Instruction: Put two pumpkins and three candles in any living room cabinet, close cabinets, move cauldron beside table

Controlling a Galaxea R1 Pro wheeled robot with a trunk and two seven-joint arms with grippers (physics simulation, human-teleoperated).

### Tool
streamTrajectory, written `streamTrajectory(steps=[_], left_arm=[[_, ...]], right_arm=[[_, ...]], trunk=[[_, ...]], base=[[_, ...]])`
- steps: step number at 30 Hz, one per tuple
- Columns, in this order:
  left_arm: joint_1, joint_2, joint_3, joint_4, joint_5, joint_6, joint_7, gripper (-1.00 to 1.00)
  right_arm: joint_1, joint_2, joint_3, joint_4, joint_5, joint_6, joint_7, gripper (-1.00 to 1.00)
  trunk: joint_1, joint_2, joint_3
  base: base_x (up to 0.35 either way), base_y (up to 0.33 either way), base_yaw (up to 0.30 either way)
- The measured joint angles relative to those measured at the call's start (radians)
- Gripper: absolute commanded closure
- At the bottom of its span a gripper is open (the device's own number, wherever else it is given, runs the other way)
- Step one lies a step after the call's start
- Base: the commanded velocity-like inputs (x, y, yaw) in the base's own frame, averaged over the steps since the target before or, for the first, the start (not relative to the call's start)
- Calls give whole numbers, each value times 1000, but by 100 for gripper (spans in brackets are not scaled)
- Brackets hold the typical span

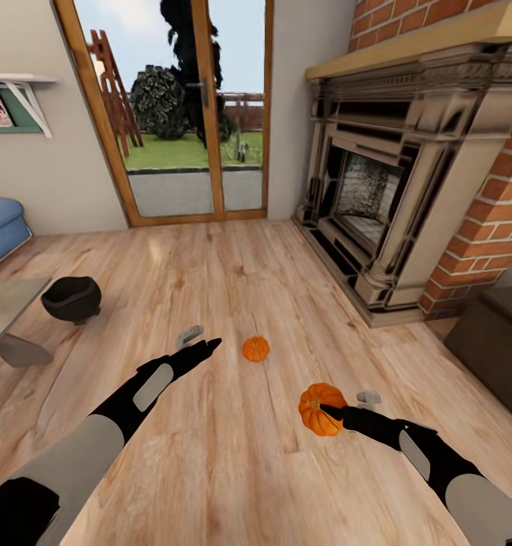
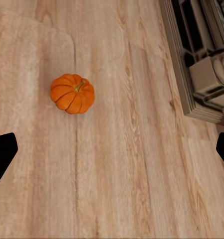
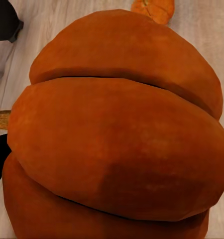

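Closest in, at about five o'clock, the right gripper [image 1: 328, 410] is clamped on a pumpkin [image 1: 321, 409], holding it clear above the wood floor [image 1: 233, 455]; through the right wrist camera that held pumpkin [image 3: 117, 134] bulges right up against the lens, its ribs plain to see. Just past it, at about four o'clock, a grey-tan part of the gripper shows.

At about eleven o'clock the left gripper [image 1: 208, 346] reaches forward, its fingers spread wide apart with nothing between them; in the left wrist camera only the dark tips [image 2: 2, 154] show at the edges. Just by its tip shows a grey part of the gripper itself. At about twelve o'clock the other pumpkin [image 1: 256, 349] sits on the floor, upright, apart from both grippers.

Further off at ten o'clock stands the black cauldron [image 1: 72, 297], just beside the corner of a low grey table [image 1: 5, 307]. At two o'clock is the dark fireplace [image 1: 384, 189] set in red brick, and straight ahead at the far wall, the glazed garden door [image 1: 187, 114]
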Motion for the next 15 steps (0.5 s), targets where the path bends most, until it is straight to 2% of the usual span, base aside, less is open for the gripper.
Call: streamTrajectory(steps=[15], left_arm=[[0, 0, 0, 0, 0, 0, 0, -100]], right_arm=[[0, 0, 0, -1, 0, 0, 0, 100]], trunk=[[0, 0, 0]], base=[[337, 0, 0]])
